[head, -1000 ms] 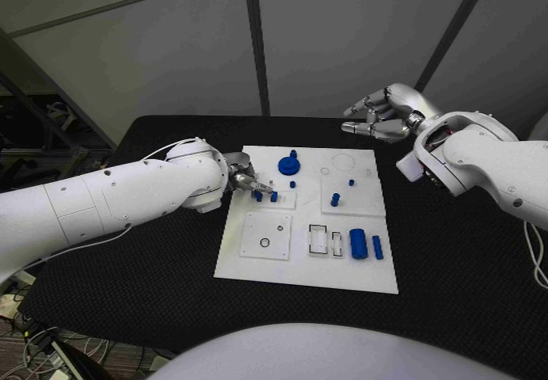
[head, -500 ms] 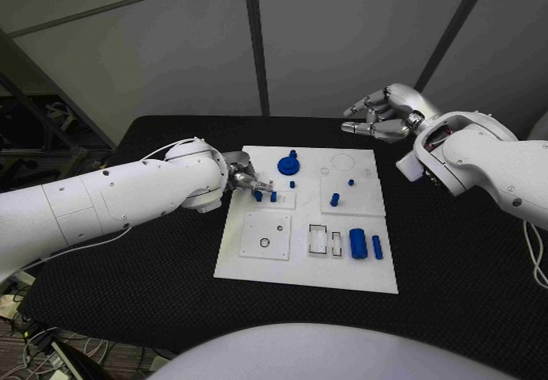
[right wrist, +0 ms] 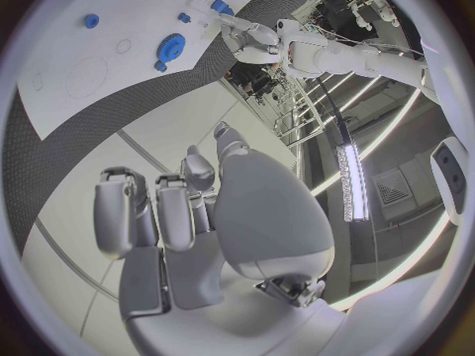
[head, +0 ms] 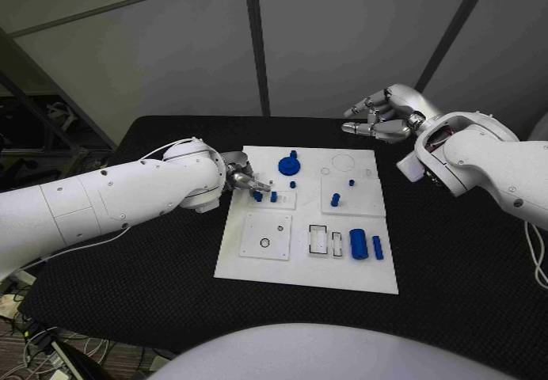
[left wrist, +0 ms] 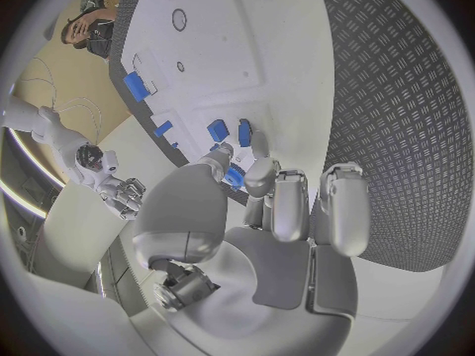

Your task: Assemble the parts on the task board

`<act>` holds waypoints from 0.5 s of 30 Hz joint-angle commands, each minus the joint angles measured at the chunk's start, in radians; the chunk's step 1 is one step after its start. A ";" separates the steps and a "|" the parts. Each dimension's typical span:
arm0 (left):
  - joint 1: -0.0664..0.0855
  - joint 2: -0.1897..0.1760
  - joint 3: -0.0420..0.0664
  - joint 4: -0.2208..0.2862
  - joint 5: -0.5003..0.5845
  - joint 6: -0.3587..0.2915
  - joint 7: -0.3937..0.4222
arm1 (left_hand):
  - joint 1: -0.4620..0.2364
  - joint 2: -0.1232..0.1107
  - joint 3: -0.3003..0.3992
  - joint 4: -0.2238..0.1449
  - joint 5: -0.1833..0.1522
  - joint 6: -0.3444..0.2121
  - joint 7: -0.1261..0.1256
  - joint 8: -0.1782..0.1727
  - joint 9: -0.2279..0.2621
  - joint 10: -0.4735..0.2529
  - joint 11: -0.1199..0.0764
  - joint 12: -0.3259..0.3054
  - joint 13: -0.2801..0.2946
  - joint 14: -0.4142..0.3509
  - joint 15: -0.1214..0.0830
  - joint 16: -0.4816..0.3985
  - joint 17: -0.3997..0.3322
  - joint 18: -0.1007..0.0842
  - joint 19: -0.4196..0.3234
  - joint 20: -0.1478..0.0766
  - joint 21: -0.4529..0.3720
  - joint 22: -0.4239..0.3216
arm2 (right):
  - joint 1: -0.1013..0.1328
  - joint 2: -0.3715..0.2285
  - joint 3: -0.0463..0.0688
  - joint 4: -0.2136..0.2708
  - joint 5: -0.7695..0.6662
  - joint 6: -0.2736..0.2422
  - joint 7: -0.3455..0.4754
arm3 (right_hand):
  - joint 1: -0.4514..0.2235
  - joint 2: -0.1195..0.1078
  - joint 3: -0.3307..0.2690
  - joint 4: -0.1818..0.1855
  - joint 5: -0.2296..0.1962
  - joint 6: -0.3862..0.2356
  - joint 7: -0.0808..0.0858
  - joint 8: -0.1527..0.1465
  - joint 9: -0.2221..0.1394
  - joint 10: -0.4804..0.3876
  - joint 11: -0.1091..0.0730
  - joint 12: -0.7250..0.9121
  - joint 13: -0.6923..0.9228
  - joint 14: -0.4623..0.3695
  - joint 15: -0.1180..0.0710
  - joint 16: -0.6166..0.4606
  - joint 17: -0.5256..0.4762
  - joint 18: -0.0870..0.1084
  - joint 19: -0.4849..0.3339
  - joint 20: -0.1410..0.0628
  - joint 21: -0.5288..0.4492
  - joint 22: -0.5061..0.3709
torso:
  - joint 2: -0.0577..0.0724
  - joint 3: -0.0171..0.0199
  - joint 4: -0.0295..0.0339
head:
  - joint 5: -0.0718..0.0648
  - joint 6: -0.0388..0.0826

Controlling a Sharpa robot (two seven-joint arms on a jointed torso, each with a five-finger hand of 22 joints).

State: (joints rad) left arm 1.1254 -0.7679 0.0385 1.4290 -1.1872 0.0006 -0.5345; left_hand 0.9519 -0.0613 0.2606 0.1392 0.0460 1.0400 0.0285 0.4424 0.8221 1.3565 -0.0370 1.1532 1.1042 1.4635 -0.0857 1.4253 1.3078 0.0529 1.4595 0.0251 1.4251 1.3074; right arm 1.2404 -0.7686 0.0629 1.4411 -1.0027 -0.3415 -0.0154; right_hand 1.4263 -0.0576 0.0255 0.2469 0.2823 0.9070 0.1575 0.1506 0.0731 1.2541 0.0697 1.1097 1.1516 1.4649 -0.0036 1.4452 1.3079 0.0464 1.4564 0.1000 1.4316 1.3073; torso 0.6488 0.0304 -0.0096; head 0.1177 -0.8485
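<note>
The white task board (head: 286, 261) lies in the middle of the black table. My left hand (head: 245, 180) is at the board's left edge, and its thumb and a finger are closed, holding nothing. Two short blue pegs (head: 258, 196) (head: 273, 195) stand just in front of those fingertips, and both pegs (left wrist: 218, 129) also show in the left wrist view. A blue gear (head: 290, 165), another peg (head: 336, 200) and two blue cylinders (head: 357, 243) are on the board. My right hand (head: 386, 119) hangs raised beyond the board's far right corner, fingers loosely bent and apart, holding nothing.
Two rectangular slots (head: 317, 239) and a small ring mark (head: 264, 242) sit on the near half of the board. Black table (head: 137, 269) surrounds the board on all sides. My left forearm (head: 126, 194) lies over the table's left part.
</note>
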 commanded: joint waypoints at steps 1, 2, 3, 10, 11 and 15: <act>0.001 0.000 0.001 0.001 0.003 0.008 -0.002 | -0.001 0.007 -0.004 0.000 0.005 -0.001 -0.003 0.006 0.002 0.005 -0.003 0.004 0.000 0.065 -0.007 0.003 0.106 -0.011 0.011 -0.004 0.002 0.140 | 0.002 0.000 0.000 0.001 0.000 0.007 0.001 | -0.004 0.004 -0.005 0.003 0.003 0.004 0.000 0.004 -0.001 -0.006 -0.001 -0.001 0.000 0.064 -0.006 -0.005 0.095 0.006 -0.004 -0.003 -0.005 0.031 | 0.000 0.0000 -0.0001 | 0.000 0.001; 0.001 0.000 0.001 0.001 0.003 0.007 -0.002 | -0.001 0.007 -0.004 0.000 0.005 -0.001 -0.003 0.006 0.002 0.005 -0.003 0.004 0.000 0.065 -0.007 0.003 0.106 -0.011 0.011 -0.004 0.002 0.140 | 0.002 0.000 0.000 0.001 0.000 0.007 0.001 | -0.004 0.004 -0.005 0.003 0.003 0.004 0.000 0.004 -0.001 -0.006 -0.001 -0.001 0.000 0.064 -0.006 -0.005 0.095 0.006 -0.004 -0.003 -0.005 0.031 | 0.000 0.0000 -0.0001 | 0.000 0.001; 0.001 0.001 0.001 0.002 0.003 0.007 -0.002 | 0.001 0.008 -0.005 0.000 0.005 -0.001 -0.003 0.006 0.002 0.005 -0.003 0.004 0.001 0.065 -0.007 0.003 0.106 -0.011 0.011 -0.004 0.003 0.140 | 0.002 0.000 0.000 0.000 0.000 0.007 0.001 | -0.004 0.004 -0.005 0.003 0.003 0.004 0.000 0.004 -0.001 -0.006 -0.001 -0.001 0.000 0.064 -0.006 -0.005 0.095 0.006 -0.004 -0.003 -0.005 0.031 | 0.000 0.0001 -0.0005 | 0.000 0.001; 0.001 0.001 0.001 0.004 0.020 0.007 -0.002 | 0.005 0.013 -0.006 -0.001 0.005 0.000 -0.003 0.008 0.002 0.006 -0.003 0.007 0.004 0.065 -0.007 0.004 0.106 -0.012 0.013 -0.004 0.005 0.142 | 0.002 0.000 0.000 0.000 0.000 0.007 0.001 | -0.004 0.004 -0.005 0.003 0.003 0.004 0.000 0.004 -0.001 -0.006 -0.001 -0.001 0.000 0.064 -0.006 -0.005 0.095 0.006 -0.004 -0.003 -0.005 0.031 | 0.001 0.0002 -0.0002 | 0.000 0.000; 0.001 0.000 0.001 0.005 0.022 0.008 -0.002 | 0.007 0.015 -0.007 -0.001 0.005 0.000 -0.003 0.008 0.002 0.007 -0.004 0.008 0.005 0.065 -0.007 0.004 0.106 -0.012 0.014 -0.004 0.006 0.144 | 0.002 0.000 0.000 0.000 0.000 0.007 0.001 | -0.004 0.004 -0.005 0.003 0.003 0.004 0.000 0.004 -0.001 -0.006 -0.001 -0.001 0.000 0.064 -0.006 -0.005 0.095 0.006 -0.004 -0.003 -0.005 0.031 | 0.001 0.0002 0.0001 | 0.000 0.000; 0.001 -0.003 0.001 0.009 0.030 0.010 -0.002 | 0.008 0.016 -0.007 -0.001 0.005 0.000 -0.004 0.008 0.003 0.008 -0.004 0.009 0.005 0.065 -0.007 0.004 0.106 -0.013 0.015 -0.004 0.007 0.145 | 0.002 0.000 0.000 0.000 0.000 0.007 0.001 | -0.004 0.004 -0.005 0.003 0.003 0.004 0.000 0.004 -0.001 -0.006 -0.001 -0.001 0.000 0.064 -0.006 -0.005 0.095 0.006 -0.004 -0.003 -0.005 0.031 | 0.000 -0.0001 0.0005 | 0.001 0.000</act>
State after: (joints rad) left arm 1.1255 -0.7694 0.0385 1.4339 -1.1736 0.0018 -0.5345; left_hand 0.9596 -0.0537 0.2606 0.1392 0.0460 1.0400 0.0285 0.4463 0.8230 1.3603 -0.0408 1.1573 1.1082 1.4634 -0.0857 1.4253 1.3078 0.0530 1.4595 0.0251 1.4291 1.3074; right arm 1.2404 -0.7685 0.0628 1.4410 -1.0027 -0.3397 -0.0163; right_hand 1.4263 -0.0577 0.0255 0.2469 0.2823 0.9070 0.1575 0.1506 0.0732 1.2541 0.0697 1.1098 1.1517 1.4649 -0.0036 1.4452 1.3078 0.0464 1.4564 0.1000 1.4316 1.3073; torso 0.6492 0.0304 -0.0096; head 0.1180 -0.8485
